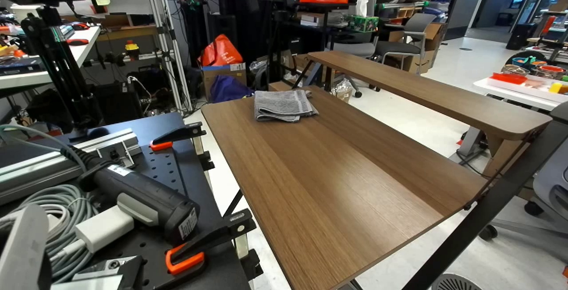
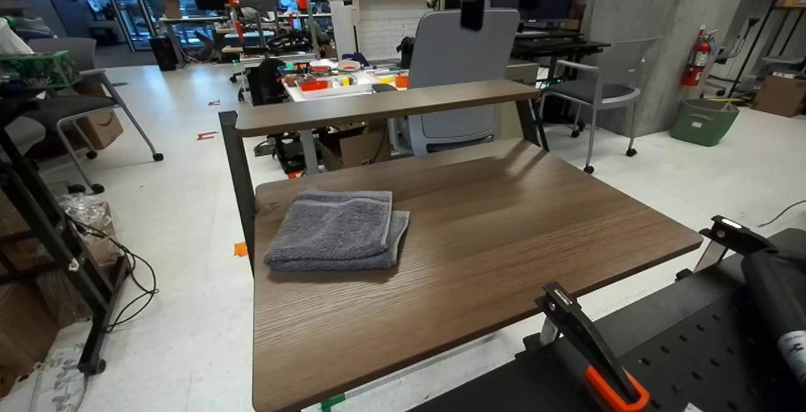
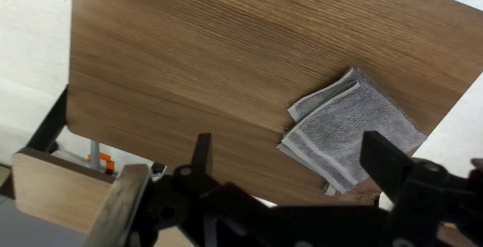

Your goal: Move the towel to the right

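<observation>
One towel (image 3: 339, 133), partly hidden | tool (image 3: 286, 137) spread wide; in an exterior view, apparently cropped

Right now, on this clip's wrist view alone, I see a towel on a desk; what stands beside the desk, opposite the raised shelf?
Observer: A black table, shown in both exterior views.
Operator: Do that table and the desk under the towel touch?
Observer: Their tops stand apart; floor shows between them in both exterior views.
Operator: Anything along the black table's edge?
Observer: Two orange-and-black clamps, on the side facing the desk.
</observation>
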Controlling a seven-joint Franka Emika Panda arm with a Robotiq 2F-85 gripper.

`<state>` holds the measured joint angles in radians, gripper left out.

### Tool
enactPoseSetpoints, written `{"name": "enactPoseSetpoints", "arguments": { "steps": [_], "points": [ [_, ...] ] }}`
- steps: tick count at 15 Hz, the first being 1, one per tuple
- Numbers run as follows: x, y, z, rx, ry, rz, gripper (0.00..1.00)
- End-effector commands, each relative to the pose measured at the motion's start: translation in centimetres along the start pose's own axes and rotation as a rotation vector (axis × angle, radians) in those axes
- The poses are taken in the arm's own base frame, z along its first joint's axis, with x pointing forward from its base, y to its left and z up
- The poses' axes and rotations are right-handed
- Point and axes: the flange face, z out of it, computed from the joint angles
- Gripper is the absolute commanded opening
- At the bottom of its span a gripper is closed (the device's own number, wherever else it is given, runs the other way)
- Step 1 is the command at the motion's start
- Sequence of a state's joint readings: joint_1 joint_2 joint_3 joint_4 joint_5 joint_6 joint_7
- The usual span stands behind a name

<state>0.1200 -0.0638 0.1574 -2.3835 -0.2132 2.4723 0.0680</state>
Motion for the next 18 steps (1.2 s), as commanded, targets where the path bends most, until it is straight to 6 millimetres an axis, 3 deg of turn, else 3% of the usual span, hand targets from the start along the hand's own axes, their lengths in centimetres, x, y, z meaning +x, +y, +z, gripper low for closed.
{"name": "enactPoseSetpoints", "arguments": {
  "steps": [1, 4, 8, 14, 18],
  "points": [
    [2.8, -3.4, 6.8, 0.045, 0.003, -0.084, 1.0],
    [4.7, -6.0, 11.9, 0.061, -0.004, -0.134, 1.0],
    [7.9, -8.8, 16.8, 0.085, -0.021, -0.175, 1.0],
    [11.7, -12.3, 22.1, 0.118, -0.049, -0.221, 1.0],
    [13.2, -13.2, 24.8, 0.129, -0.054, -0.252, 1.0]
  ]
}}
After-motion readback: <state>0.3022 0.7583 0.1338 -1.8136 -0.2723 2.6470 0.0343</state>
